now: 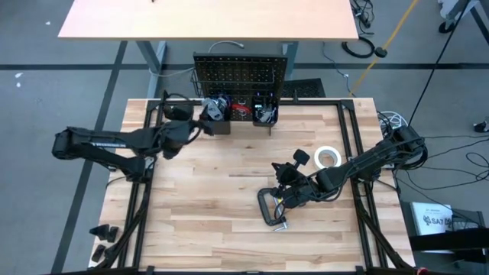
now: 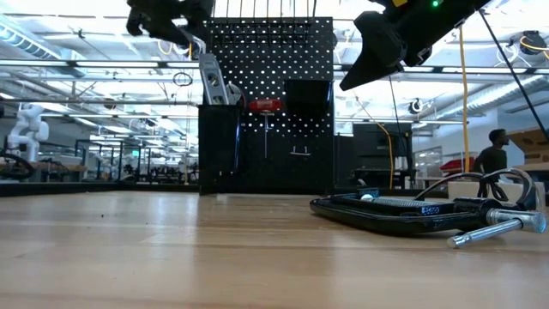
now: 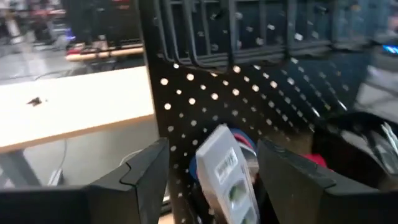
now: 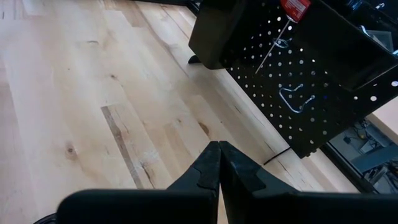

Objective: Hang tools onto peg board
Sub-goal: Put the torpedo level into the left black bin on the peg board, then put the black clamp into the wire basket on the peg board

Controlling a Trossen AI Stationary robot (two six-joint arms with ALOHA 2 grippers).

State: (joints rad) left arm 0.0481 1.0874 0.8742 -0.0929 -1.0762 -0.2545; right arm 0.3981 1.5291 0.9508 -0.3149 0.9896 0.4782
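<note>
The level (image 3: 225, 171) stands nearly upright in the peg board (image 1: 241, 75) bin; left hand (image 3: 211, 180) open just short of it (not gripping), right hand (image 4: 219, 163) shut, empty.

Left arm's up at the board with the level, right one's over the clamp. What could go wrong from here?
1. The left gripper has its fingers open just short of the level, which stands in the left bin. If a finger knocks it, that might tip it out.
2. The right gripper is shut above the C-clamp, so it cannot grasp the clamp until it opens.
3. The white tape roll lies beside the right arm and might get swept.
</note>
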